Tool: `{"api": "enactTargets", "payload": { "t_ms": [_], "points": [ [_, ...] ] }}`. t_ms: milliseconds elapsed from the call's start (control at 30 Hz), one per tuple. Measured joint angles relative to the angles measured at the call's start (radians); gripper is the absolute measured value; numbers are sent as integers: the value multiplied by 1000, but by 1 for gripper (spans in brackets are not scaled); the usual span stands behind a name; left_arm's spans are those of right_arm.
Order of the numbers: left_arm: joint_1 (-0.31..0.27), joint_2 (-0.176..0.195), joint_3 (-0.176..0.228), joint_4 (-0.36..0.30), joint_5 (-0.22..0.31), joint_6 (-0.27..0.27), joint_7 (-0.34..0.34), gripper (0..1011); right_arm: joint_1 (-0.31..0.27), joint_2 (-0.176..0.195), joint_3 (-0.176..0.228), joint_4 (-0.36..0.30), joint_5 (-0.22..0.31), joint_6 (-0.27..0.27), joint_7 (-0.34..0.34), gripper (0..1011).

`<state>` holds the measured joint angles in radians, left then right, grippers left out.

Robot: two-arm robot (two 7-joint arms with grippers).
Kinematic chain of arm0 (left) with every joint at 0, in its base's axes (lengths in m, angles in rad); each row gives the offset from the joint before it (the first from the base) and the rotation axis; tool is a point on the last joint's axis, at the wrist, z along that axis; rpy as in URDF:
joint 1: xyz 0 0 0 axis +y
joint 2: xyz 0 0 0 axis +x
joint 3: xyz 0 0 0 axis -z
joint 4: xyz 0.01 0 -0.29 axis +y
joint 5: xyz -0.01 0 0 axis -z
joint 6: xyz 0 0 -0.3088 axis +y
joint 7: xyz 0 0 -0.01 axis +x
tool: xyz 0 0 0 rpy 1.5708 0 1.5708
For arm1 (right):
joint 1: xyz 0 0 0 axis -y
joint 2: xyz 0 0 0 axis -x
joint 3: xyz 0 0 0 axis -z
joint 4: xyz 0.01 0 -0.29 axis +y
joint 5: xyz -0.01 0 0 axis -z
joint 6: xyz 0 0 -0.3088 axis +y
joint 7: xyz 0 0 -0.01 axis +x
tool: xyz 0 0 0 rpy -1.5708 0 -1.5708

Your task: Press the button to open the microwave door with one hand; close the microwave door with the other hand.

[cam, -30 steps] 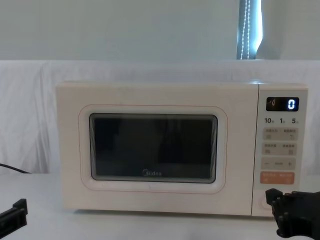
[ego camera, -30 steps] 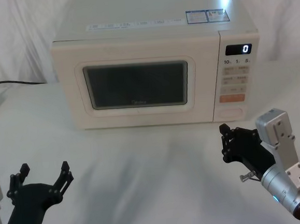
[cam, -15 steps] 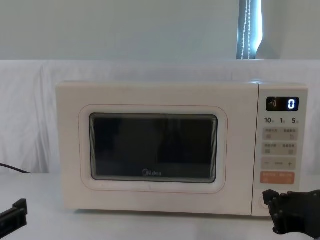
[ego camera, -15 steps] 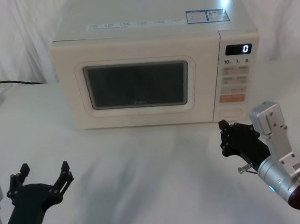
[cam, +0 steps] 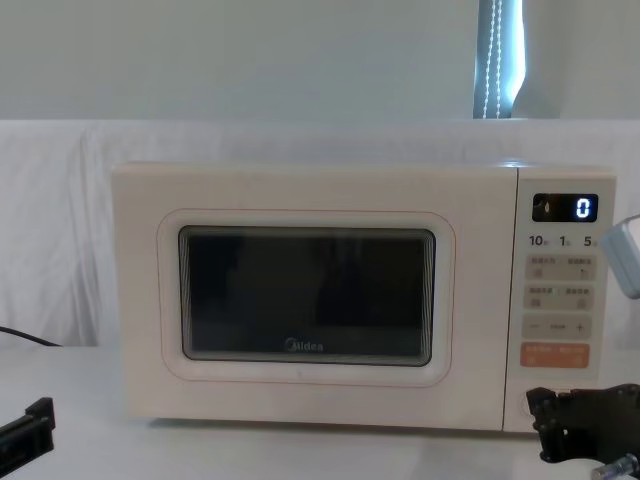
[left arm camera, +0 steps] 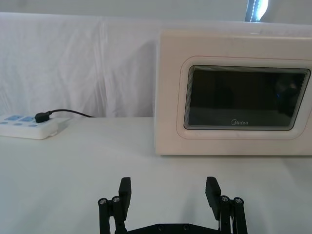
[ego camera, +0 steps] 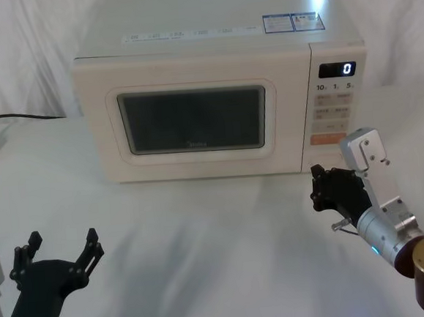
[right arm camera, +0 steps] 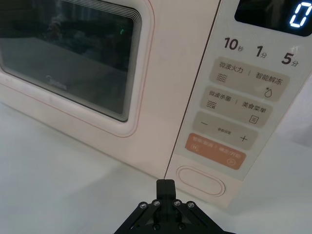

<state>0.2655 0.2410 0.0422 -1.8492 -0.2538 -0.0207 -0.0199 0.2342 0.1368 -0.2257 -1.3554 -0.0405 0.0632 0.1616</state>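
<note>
- Right gripper (ego camera: 318, 187): jaws pressed together with nothing between them. They point at the lower right corner of the microwave front and stop just short of it.
- Button (right arm camera: 201, 181): the right wrist view shows it whole, directly ahead of the jaws and slightly to one side, under the orange key (right arm camera: 216, 151). In the head view the gripper body sits just below it. In the chest view the gripper (cam: 545, 432) hides nearly all of it.
- Microwave door (ego camera: 194, 121): flush with the front, shut. It stands well to the left of the right jaws. The logo is readable in the left wrist view, blurred in the head view.
- Left gripper (ego camera: 61, 247): jaws spread wide, empty, low over the desk (ego camera: 204, 240), well in front of the door. The chest view cuts it at the frame edge.
- Display (cam: 565, 208): reads 0.
</note>
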Motion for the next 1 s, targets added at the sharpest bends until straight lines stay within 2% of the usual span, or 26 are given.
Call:
{"api": "enactTargets", "payload": {
  "t_ms": [567, 1000],
  "points": [
    [0, 0, 0, 0, 0, 0, 0, 1001, 53, -9, 21, 86, -23, -6, -22, 0],
    [0, 0, 0, 0, 0, 0, 0, 1001, 51, -36, 48, 99, -40, -3, -68, 0]
  ]
}}
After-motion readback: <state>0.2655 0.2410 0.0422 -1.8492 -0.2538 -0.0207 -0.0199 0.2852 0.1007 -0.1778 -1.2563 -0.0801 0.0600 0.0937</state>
